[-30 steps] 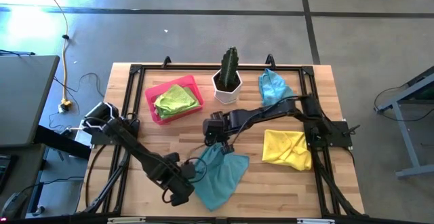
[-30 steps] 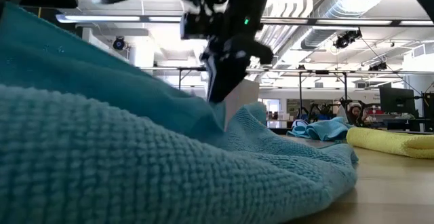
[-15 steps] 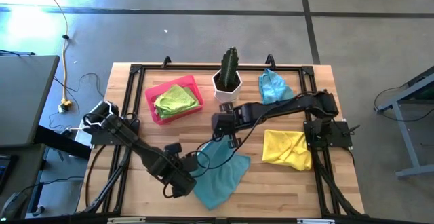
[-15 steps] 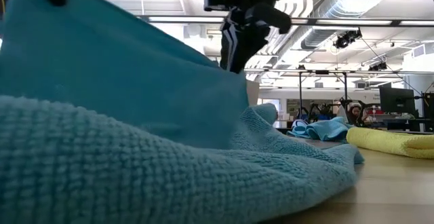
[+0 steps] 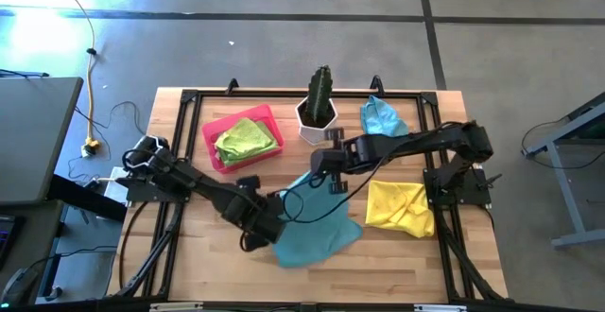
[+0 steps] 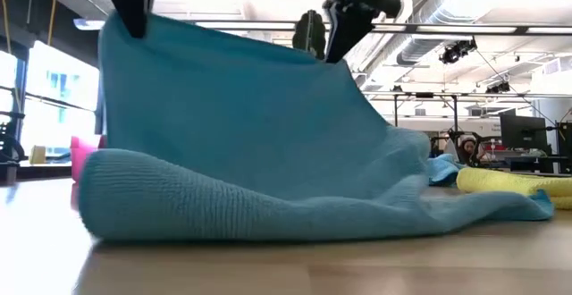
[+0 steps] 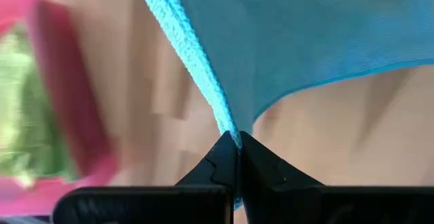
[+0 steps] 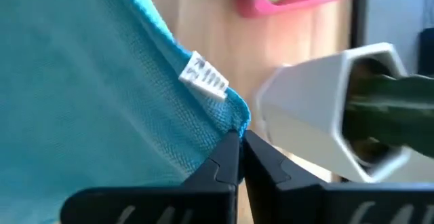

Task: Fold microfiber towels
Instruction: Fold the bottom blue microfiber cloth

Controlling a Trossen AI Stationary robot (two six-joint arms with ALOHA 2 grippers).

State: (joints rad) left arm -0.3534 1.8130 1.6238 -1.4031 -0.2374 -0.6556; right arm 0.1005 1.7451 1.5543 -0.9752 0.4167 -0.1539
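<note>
A teal-blue microfiber towel [image 5: 319,229] is raised over the table's middle. In the low view it hangs as a sheet [image 6: 241,125] between my two grippers, and its lower part lies bunched on the wood [image 6: 268,214]. My left gripper [image 5: 272,234] is shut on the sheet's left top corner. The right top corner is in my right gripper [image 5: 328,182], also shut. Other towels lie apart: a lime green one [image 5: 244,140] in the pink tray [image 5: 213,130], a light blue one [image 5: 381,120] at the far right, a yellow one [image 5: 400,206] at the right. My left gripper pinches a corner of the towel's hemmed edge [image 7: 229,130] between its two fingers, coming steeply from above. The cloth runs away from the fingertips [image 7: 224,157] as a sheet. My right gripper pinches the corner next to the white tag [image 8: 234,119] between its two fingers [image 8: 224,157], slanting down from the table's right. The top edge [image 6: 241,40] between the two holds is drawn nearly straight, and the towel's lower part rests on the table.
A white pot with a cactus [image 5: 319,112] stands just beyond the right gripper at the far middle. The pink tray sits at the far left. A black frame [image 5: 189,99] runs around the tabletop. Bare wood [image 5: 208,265] shows at the near left.
Both grippers have risen, still shut, and gone toward the table's far edge and somewhat right. The towel's held edge has come up off the table and spread into a hanging sheet, while its lower part has stayed on the wood.
</note>
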